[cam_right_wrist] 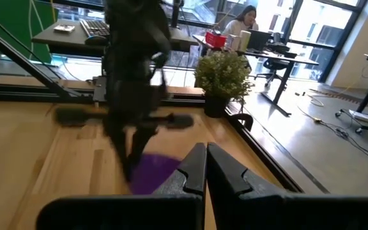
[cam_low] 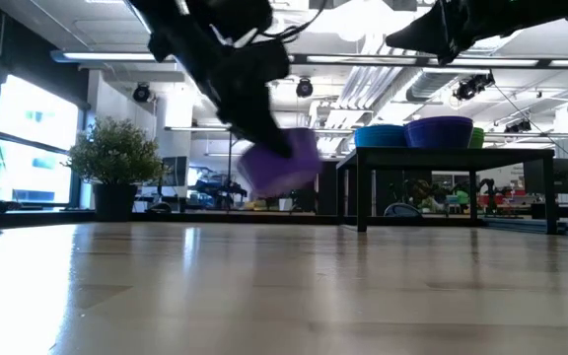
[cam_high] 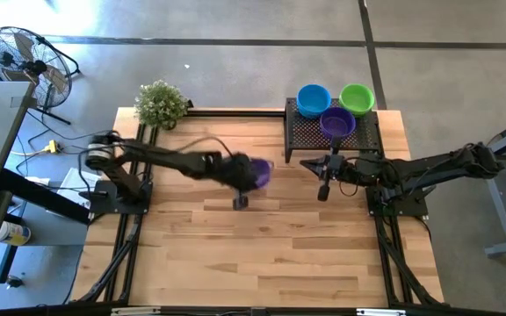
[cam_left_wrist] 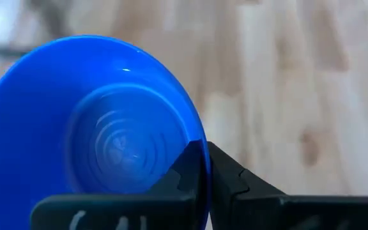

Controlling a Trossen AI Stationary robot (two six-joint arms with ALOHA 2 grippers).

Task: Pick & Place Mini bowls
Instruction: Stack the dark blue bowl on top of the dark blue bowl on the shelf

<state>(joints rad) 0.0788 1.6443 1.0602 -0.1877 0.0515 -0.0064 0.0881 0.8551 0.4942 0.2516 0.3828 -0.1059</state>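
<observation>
Meanwhile the left arm reaches across mid-tabletop (cam_high: 262,254), its left pincer (cam_high: 255,174) clenched on the rim of a purple mini bowl (cam_low: 282,163) held tilted above the wood. It looks bright blue in the left wrist view. The right pincer (cam_high: 323,189) hangs clenched, holding nothing, just beside the black stand (cam_high: 367,136).

— Where are the mini bowls?
— Blue bowl (cam_high: 314,98), green bowl (cam_high: 357,97) and purple bowl (cam_high: 337,123) sit upright on the black mesh stand (cam_high: 358,136).
— Any elsewhere?
— Another purple bowl (cam_high: 259,172), tilted, off the counter, left of the stand.

The left claw (cam_high: 251,173) and its purple bowl (cam_high: 262,172) are motion-blurred in the high view.
</observation>
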